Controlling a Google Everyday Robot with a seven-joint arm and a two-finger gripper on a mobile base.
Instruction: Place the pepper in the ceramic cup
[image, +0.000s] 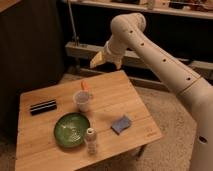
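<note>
The pepper (86, 86) lies on the table behind the ceramic cup (82, 101); the end effector (105, 63) hangs spread and empty above the tabletop (131, 95), task apparently not yet done

Single camera, high, fairly near, looking down across table (125, 97) — hand (105, 63) above far edge.

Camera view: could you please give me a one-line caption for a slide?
Open pincer raised above the wooden table's far edge; pepper beyond the ceramic cup's far rim, beside a green plate.
</note>
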